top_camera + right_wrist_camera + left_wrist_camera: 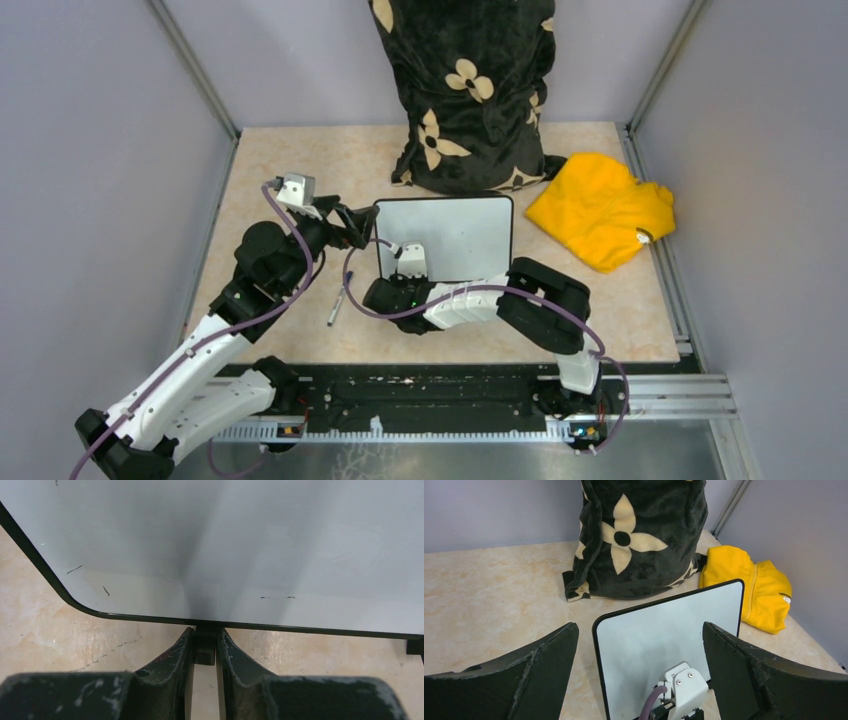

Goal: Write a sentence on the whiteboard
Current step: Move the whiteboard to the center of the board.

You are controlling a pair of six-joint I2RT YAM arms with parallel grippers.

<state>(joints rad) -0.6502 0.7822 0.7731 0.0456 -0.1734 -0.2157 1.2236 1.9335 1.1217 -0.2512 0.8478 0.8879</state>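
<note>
- While my right pincer (204, 632) clamps its six-o'clock black foot (204, 651), whiteboard (250, 540): white, rounded corners, thin dark frame, faint specks.
- Left pincer (639, 630): agape, at its nine o'clock.

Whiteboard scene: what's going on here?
The right gripper is shut on a small black foot at the near edge of the whiteboard. The left gripper hovers wide open at the board's left side. The board is blank apart from faint specks, and a pen lies on the table, in neither gripper.

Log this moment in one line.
whiteboard: blank | left claw: open, by board's left edge | right claw: shut on whiteboard's near edge | pen: lying on table
</note>
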